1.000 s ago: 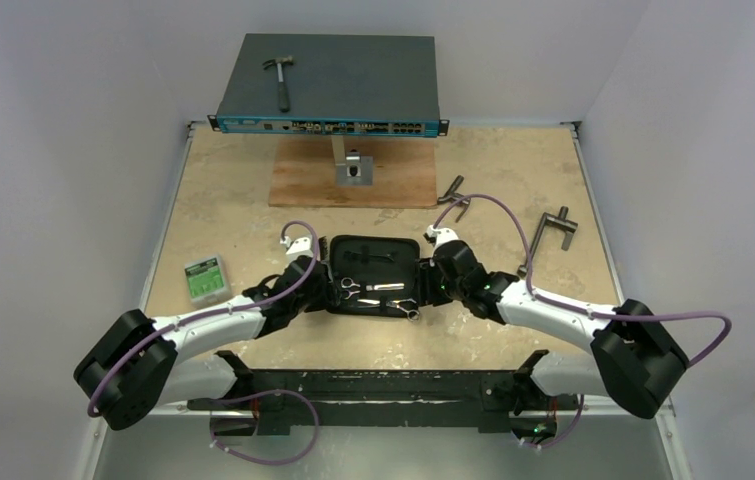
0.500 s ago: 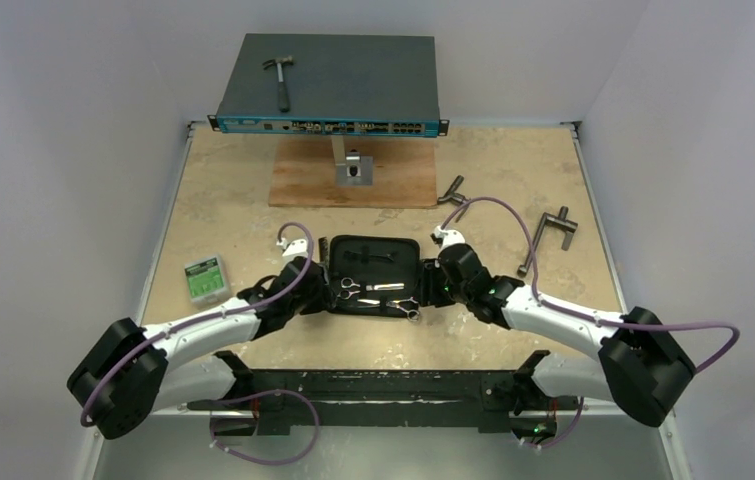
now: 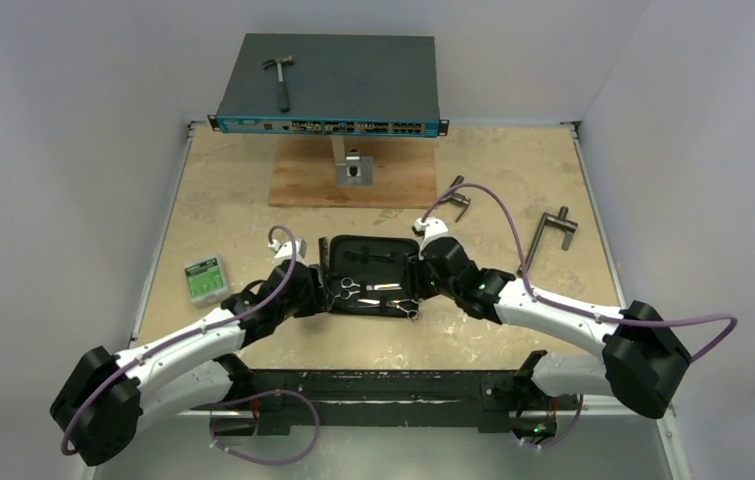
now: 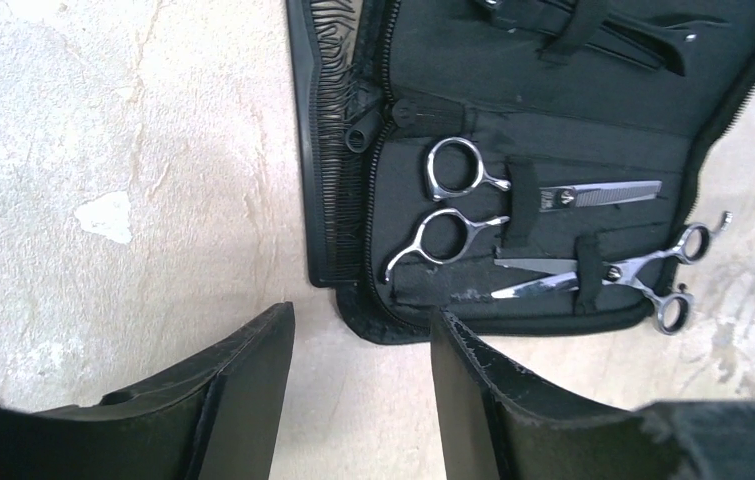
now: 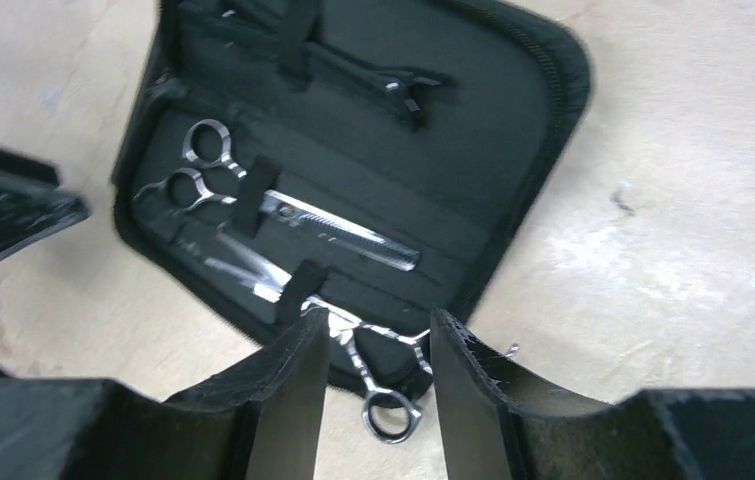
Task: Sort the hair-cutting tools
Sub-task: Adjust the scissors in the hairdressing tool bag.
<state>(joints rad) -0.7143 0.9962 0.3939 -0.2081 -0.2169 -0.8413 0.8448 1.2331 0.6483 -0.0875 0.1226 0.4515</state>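
Right, status: black zip case (image 3: 393,246) lies open, centre of the top view, with an arm at each end. Left gripper (image 4: 358,325) hovers just off the case's lower-left corner, jaws apart, nothing in them. Right gripper (image 5: 378,330) is released too and empty, with its fingers straddling the rings of the plain scissors (image 4: 621,272).

Where the tools are:
- Thinning scissors (image 4: 593,190): mid case, under a strap, fully inside.
- Plain scissors: bottom row, under a strap, but the finger rings overhang the case rim onto the table.
- Hair clip (image 5: 398,85): top row, strapped.
- Comb: along the case's left edge, beside the zipper.

My read is that sorting is nearly done and the step in hand is seating the plain scissors.

How I'd do it:
- Use the left fingers as a stop against the case edge, since the case looks light and will probably slide.
- Close the right gripper on one ring, not both, so the blades don't open.
- Push along the blade axis and keep low, so the tips stay under the strap.
- Stop once the rings clear the zipper line.

Risk: the strap may snag and drag the case.
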